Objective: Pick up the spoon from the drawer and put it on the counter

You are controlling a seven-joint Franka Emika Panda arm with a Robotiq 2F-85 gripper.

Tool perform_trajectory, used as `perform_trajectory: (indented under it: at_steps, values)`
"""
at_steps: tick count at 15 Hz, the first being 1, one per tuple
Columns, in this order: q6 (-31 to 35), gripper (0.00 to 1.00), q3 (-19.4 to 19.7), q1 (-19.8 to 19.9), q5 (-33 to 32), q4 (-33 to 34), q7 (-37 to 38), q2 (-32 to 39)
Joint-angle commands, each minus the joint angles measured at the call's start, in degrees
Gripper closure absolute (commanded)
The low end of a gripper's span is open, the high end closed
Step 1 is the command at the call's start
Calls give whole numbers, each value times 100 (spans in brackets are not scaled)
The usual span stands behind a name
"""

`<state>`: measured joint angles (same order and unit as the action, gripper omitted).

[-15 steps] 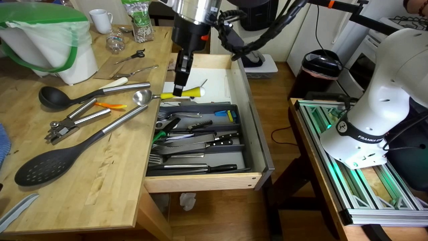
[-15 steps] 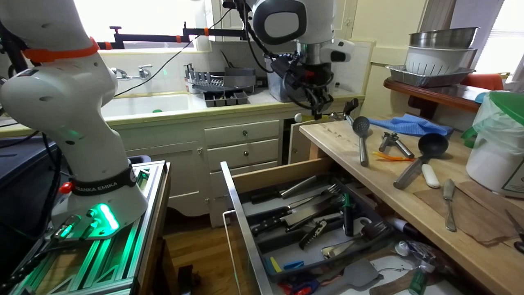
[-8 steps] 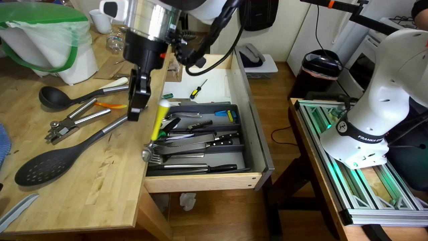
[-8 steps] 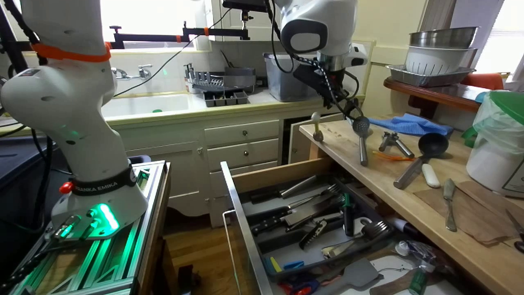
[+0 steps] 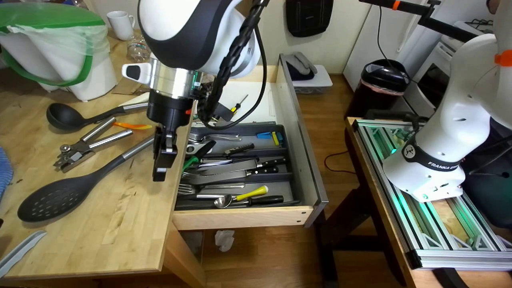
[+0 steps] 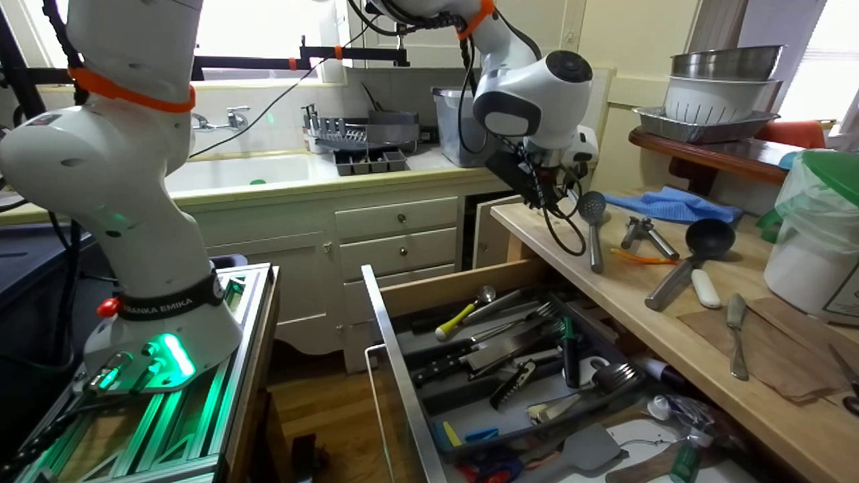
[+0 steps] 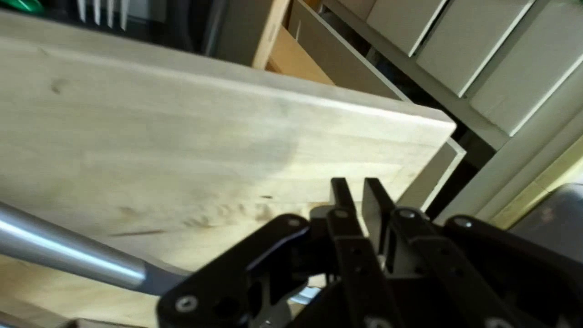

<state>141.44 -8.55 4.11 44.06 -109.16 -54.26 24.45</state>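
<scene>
1. The black two-fingered pincer [image 7: 355, 182] is above the long light-wood butcher-block counter [image 5: 132, 228], near its edge; it is narrow, with a small gap between the fingertips.
2. The slim spoon with yellow handle and shiny silver bowl [image 5: 245, 196] lies in the wide, shallow light-wood drawer [image 5: 240, 219], slantwise over a long black-handled utensil [image 5: 274, 199].
3. One large black slotted spoon [image 5: 74, 193] rests on the counter.
</scene>
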Motion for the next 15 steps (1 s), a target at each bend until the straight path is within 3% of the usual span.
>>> perform_trajectory:
  at_steps: [1,6,9,15]
  values:
    - [116,58,213,168,64,-683,623,-528]
    - [-148,21,753,-11,-867,-1446,2341,-1509]
    - [-402,1,744,53,-1465,-1646,3120,-1830]
    - [-795,0,726,23,-1655,-1868,3167,-2054]
